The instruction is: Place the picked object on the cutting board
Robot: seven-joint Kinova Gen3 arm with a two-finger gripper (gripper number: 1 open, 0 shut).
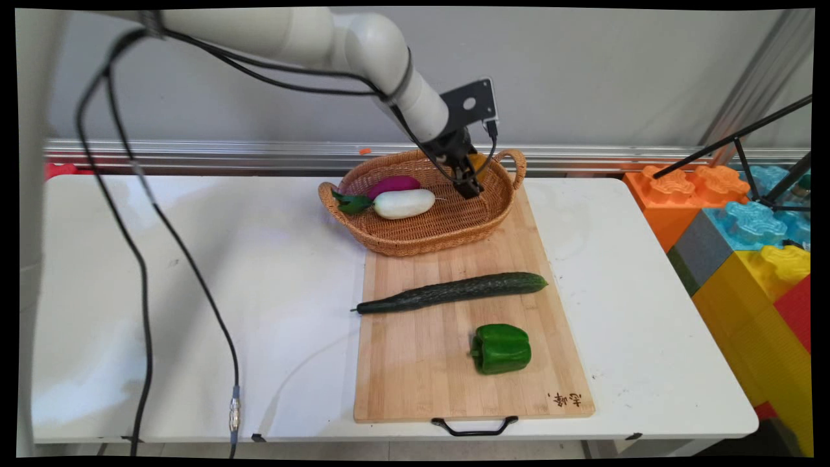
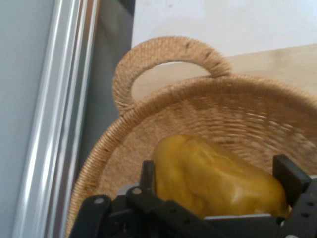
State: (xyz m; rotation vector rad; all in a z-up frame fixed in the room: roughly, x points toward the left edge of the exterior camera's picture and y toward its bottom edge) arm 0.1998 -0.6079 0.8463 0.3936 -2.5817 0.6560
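My end effector sits low inside the wicker basket, its fingers closed on either side of a yellow pepper, gripping it (pepper dead centre between them). White radish and purple eggplant lie at its nine o'clock; cucumber and green pepper rest on the cutting board.

White arm, black cables, black fingers

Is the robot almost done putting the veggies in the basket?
Partly, perhaps. The white radish and purple eggplant lie in the woven wicker basket. The gripper grips a yellow pepper there. The dark green cucumber and green bell pepper remain on the wooden board.
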